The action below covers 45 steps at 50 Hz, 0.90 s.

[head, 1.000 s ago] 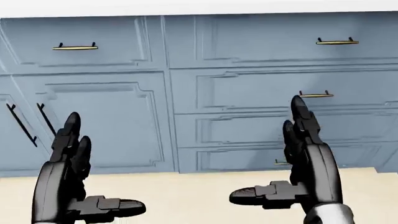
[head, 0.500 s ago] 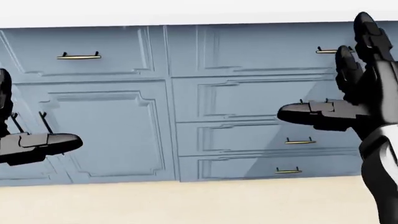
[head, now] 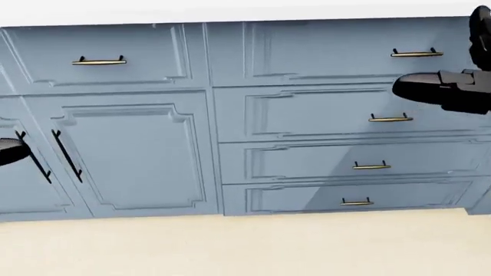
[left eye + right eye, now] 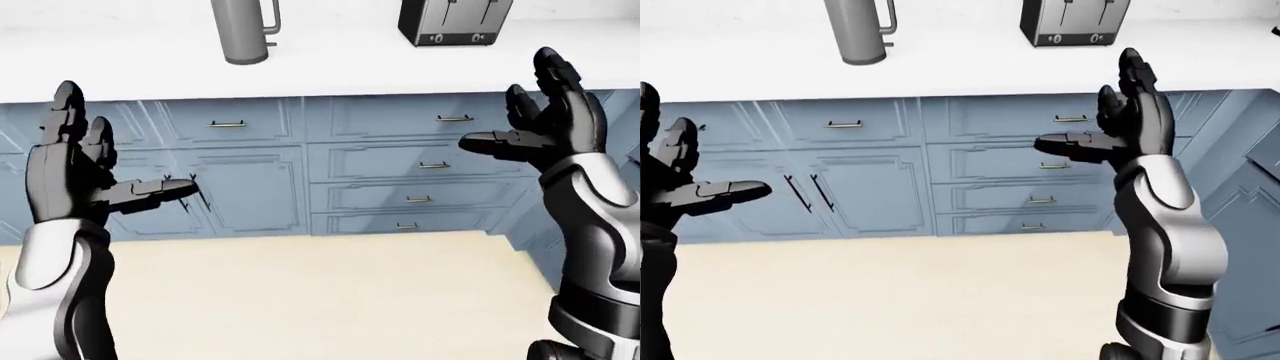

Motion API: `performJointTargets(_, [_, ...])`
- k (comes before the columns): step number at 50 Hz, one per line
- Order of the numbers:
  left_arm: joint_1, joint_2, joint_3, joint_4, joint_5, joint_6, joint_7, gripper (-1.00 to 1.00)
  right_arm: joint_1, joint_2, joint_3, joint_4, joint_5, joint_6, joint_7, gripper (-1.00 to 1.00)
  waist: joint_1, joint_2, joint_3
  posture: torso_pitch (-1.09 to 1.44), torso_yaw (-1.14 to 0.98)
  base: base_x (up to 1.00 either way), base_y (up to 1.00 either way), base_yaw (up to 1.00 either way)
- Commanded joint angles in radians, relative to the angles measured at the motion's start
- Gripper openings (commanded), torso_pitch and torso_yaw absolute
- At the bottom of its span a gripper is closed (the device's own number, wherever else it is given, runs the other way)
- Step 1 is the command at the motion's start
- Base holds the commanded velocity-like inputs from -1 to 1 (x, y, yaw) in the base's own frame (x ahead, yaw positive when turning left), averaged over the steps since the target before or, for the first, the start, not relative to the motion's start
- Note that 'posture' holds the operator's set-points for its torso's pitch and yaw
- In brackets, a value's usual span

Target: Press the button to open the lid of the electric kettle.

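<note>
The grey electric kettle (image 4: pixel 245 31) stands on the white counter (image 4: pixel 330 71) at the top of the left-eye view, cut off at the frame's top, so its lid and button do not show. It also shows in the right-eye view (image 4: pixel 858 31). My left hand (image 4: pixel 105 176) is raised and open at the left, well below and left of the kettle. My right hand (image 4: pixel 535 120) is raised and open at the right, far from the kettle. Both hands are empty.
A black toaster (image 4: pixel 455 22) stands on the counter right of the kettle. Blue cabinets (image 3: pixel 130 149) and drawers with brass handles (image 3: pixel 372 167) run below the counter. A beige floor (image 4: pixel 300 292) lies between me and the cabinets. More blue cabinetry (image 4: pixel 1245 202) is at the right.
Both hands have risen and spread apart, mostly leaving the head view. The head view has shifted slightly against the cabinets, so the camera moved.
</note>
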Motion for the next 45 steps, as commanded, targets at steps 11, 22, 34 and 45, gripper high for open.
performJointTargets(11, [-0.033, 0.046, 0.026, -0.056, -0.033, -0.003, 0.017, 1.0, -0.046, -0.061, -0.024, -0.032, 0.056, -0.025, -0.026, 1.0, -0.002, -0.002, -0.018, 0.0, 0.0, 0.0, 0.0, 0.0])
performJointTargets(22, [-0.035, 0.063, 0.044, -0.06, -0.048, 0.005, 0.022, 1.0, -0.048, -0.07, -0.023, -0.041, 0.061, -0.02, -0.029, 1.0, -0.002, -0.001, -0.019, 0.0, 0.0, 0.01, 0.0, 0.0])
performJointTargets(34, [-0.029, 0.063, 0.042, -0.06, -0.046, 0.0, 0.02, 1.0, -0.044, -0.067, -0.025, -0.044, 0.063, -0.019, -0.025, 1.0, -0.004, 0.003, -0.039, 0.0, 0.0, 0.02, 0.0, 0.0])
performJointTargets(45, [-0.031, 0.064, 0.044, -0.06, -0.046, 0.001, 0.02, 1.0, -0.038, -0.065, -0.023, -0.053, 0.06, -0.018, -0.021, 1.0, -0.009, 0.006, -0.022, 0.0, 0.0, 0.08, 0.0, 0.0])
